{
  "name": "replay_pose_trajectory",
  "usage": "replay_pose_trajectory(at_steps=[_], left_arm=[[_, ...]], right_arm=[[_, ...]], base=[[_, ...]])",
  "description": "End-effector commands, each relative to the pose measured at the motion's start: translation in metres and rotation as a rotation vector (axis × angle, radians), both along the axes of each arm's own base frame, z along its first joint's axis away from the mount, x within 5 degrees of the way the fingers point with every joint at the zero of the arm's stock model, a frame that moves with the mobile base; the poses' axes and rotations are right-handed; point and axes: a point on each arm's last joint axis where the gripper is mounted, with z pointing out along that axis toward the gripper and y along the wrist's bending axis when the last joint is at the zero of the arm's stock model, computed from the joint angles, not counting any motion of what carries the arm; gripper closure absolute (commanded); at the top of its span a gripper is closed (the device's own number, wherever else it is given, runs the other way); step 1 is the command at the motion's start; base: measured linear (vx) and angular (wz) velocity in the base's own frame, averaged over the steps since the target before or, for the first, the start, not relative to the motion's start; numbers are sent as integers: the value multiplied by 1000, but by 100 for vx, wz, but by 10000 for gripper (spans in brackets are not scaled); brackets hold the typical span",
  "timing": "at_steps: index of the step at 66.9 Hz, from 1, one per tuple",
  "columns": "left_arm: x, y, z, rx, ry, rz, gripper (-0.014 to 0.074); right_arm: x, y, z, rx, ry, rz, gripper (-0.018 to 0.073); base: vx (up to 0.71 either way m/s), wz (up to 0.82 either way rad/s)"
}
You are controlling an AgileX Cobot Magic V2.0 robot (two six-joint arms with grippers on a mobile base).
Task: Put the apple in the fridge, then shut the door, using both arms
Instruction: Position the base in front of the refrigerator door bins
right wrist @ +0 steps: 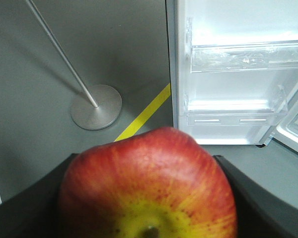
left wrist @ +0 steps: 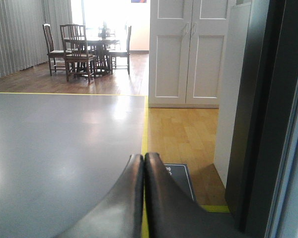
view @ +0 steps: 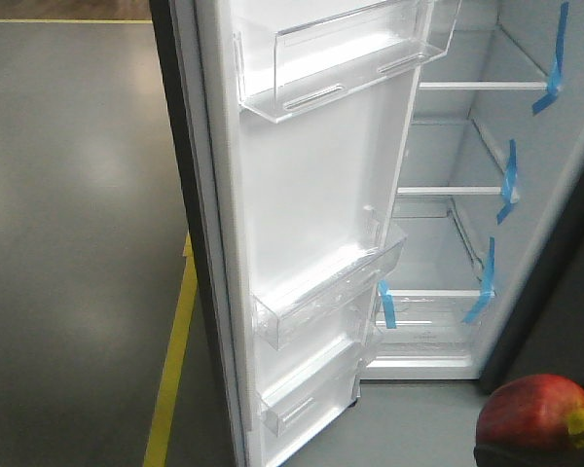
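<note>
— At the right gripper point(right wrist: 146, 203)?
— Clamped on the apple point(right wrist: 149, 183) from both sides; stem dip turned to the wrist camera.
— And at the left gripper point(left wrist: 143, 166)?
— Pressed together on nothing; low over grey floor point(left wrist: 64, 139), by a yellow line point(left wrist: 145, 124).
— Beyond the apple?
— Outside the fridge point(view: 448, 224), low in front of it at the right; door point(view: 311, 195) swung wide, clear bins point(view: 321, 292) on its white inside; blue tape point(view: 555, 58) on the shelves point(view: 482, 86).

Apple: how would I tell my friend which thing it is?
Find the tall fridge standing open, white inside with clear shelves and blue tape strips. Low to its right, the black right gripper holds a small round red apple with a yellow patch, the only red thing there.
</note>
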Motion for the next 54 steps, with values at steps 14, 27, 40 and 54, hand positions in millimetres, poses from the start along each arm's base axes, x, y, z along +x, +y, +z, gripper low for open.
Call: replay_pose_trajectory(at_steps=[14, 27, 40, 54], left_arm=[[-2, 0, 14, -1, -104, 6, 603], [-2, 0, 14, -1, -104, 6, 603], [-2, 0, 14, -1, -104, 6, 603], [-2, 0, 14, -1, -104, 6, 603]], right_arm=[[3, 2, 13, 51, -69, -12, 472], [3, 2, 13, 51, -69, -12, 472], [3, 2, 13, 51, -69, -12, 472], [3, 2, 13, 51, -69, -12, 472]], base=[[5, -1], [4, -1], [5, -1], [6, 1]])
